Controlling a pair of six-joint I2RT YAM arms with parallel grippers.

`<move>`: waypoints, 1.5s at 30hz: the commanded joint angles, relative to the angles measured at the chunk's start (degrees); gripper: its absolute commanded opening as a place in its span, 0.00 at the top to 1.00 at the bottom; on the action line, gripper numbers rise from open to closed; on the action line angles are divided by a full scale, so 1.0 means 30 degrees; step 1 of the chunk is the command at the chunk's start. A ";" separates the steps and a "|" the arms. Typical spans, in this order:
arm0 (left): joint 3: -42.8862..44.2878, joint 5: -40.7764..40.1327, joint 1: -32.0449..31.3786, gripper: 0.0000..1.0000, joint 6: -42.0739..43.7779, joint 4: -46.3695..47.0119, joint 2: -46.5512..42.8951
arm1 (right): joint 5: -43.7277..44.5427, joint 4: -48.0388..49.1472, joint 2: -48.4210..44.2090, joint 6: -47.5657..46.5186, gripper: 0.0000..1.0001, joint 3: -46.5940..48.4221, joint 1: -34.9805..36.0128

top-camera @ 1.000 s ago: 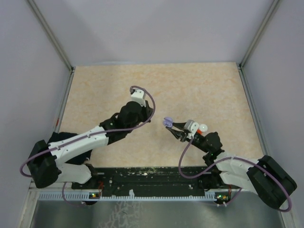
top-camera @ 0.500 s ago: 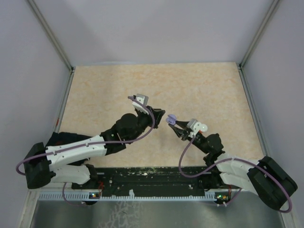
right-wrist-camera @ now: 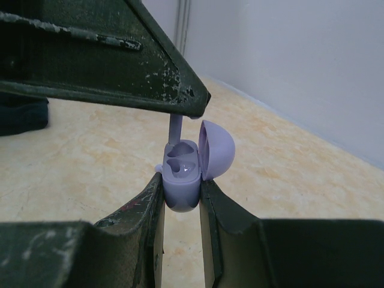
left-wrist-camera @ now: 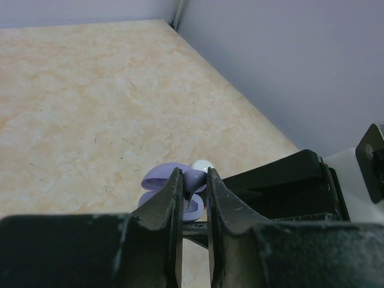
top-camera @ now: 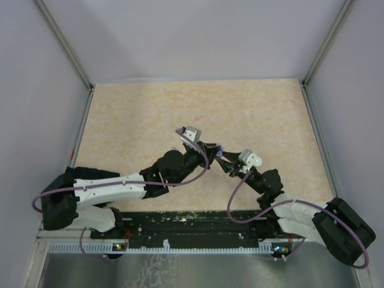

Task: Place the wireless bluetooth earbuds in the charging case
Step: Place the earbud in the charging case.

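My right gripper (right-wrist-camera: pixel 182 201) is shut on a greyish-purple charging case (right-wrist-camera: pixel 183 174) and holds it above the table with its lid (right-wrist-camera: pixel 217 150) open to the right. Two empty slots show. My left gripper (left-wrist-camera: pixel 193 180) is shut on a greyish-purple earbud (left-wrist-camera: pixel 197 178). Its stem (right-wrist-camera: pixel 176 129) hangs down at the case's far slot, at or just inside the rim. In the top view both grippers meet at mid-table, left (top-camera: pixel 213 150) and right (top-camera: pixel 222 158), with the case (top-camera: pixel 218 147) between them. Another earbud lies on the table, partly hidden by my left arm in the top view.
A small white rounded thing (left-wrist-camera: pixel 203 164) shows just behind the case; in the top view a white piece (top-camera: pixel 258 161) lies beside the right wrist. Grey walls with metal posts (top-camera: pixel 63 45) bound the beige table (top-camera: pixel 132 114) on three sides.
My left arm has swung right and brought its gripper with the earbud over the case. My right gripper has drawn the case slightly right and stayed shut on it.
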 commanded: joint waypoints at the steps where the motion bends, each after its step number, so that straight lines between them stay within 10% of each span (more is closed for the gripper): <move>1: -0.0074 -0.0317 -0.0406 0.90 0.1603 0.2102 0.0587 | 0.0100 0.1396 -0.0295 0.0481 1.00 -0.0057 -0.0026; 45: -0.0316 -0.1736 -0.1436 0.90 0.4458 0.1683 0.1490 | 0.0370 0.2143 -0.0268 0.0734 1.00 -0.0262 -0.0026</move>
